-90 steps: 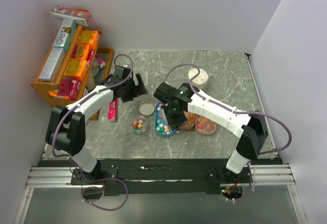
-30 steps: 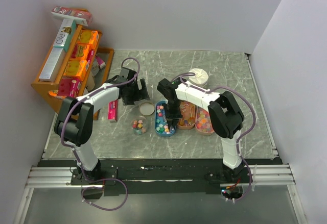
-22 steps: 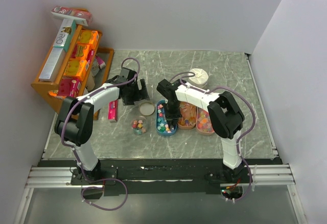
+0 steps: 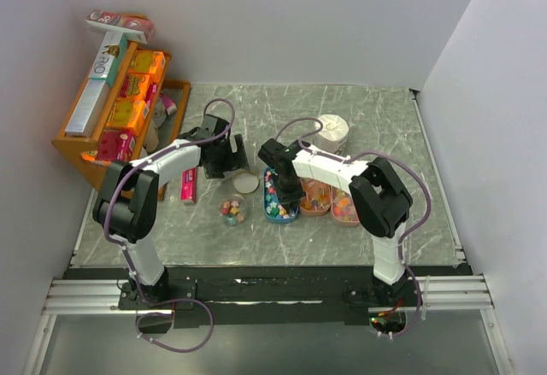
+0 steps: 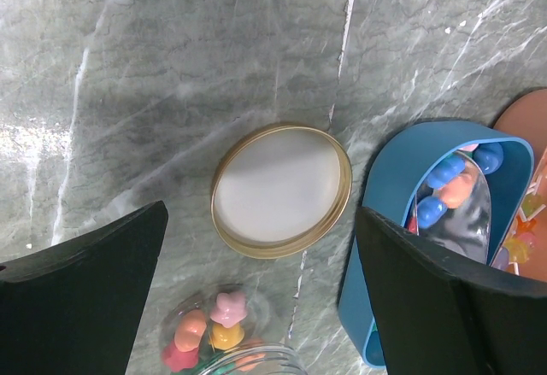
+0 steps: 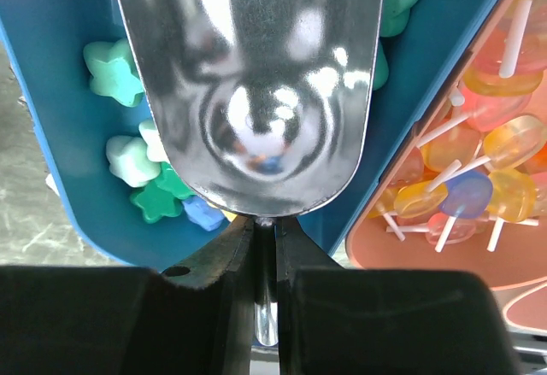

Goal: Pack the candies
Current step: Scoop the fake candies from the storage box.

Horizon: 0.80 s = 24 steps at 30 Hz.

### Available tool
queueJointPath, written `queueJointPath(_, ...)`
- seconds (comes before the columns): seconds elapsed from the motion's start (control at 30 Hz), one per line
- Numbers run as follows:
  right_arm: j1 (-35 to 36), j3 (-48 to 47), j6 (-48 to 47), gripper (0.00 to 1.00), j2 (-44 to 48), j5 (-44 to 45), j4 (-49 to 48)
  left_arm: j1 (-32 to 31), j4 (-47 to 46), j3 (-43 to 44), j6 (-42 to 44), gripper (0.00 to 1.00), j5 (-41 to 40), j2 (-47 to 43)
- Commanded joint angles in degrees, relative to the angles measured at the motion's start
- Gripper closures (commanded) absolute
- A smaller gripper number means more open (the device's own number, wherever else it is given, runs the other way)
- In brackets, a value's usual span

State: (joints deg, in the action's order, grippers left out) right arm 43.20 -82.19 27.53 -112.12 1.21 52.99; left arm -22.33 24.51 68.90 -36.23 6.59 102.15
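Observation:
Small star-like candies (image 6: 128, 161) in mixed colours lie in a blue tray (image 4: 272, 211), also seen in the right wrist view (image 6: 51, 93). My right gripper (image 6: 265, 238) is shut on the handle of a shiny metal scoop (image 6: 248, 93), whose bowl is down in the tray with a blue candy at its front edge. In the top view this gripper (image 4: 287, 189) is over the tray. A small clear jar (image 4: 232, 211) holds a few candies (image 5: 218, 328). Its gold-rimmed lid (image 5: 280, 189) lies flat beside it. My left gripper (image 5: 265, 307) is open and empty above the lid and jar.
Two orange trays (image 4: 306, 211) of lollipops (image 6: 479, 178) sit right of the blue tray. A white round container (image 4: 333, 127) stands behind them. A flat pink packet (image 4: 189, 185) lies to the left. A wooden rack (image 4: 73, 149) with orange boxes stands at the far left.
My right arm has folded in and brought the scoop down into the blue tray. My left gripper has come down slightly, over the lid.

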Motion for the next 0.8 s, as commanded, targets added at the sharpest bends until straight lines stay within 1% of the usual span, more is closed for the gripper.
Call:
queueJointPath(0.0, 0.1, 2.5, -0.3, 1.00, 1.3, 6.3, -2.9, -0.2, -0.5, 1.8, -0.5, 0.02, -0.1, -0.8)
queueJointPath(0.27, 1.0, 5.1, 0.5, 1.00, 4.1, 7.3, -4.3, -0.2, -0.5, 1.9, -0.5, 0.03, 0.2, -0.6)
queueJointPath(0.77, 3.9, 4.8, 2.0, 1.00, 12.5, 8.6, 1.3, -0.2, -1.0, 1.6, -1.7, 0.01, -0.4, -1.8)
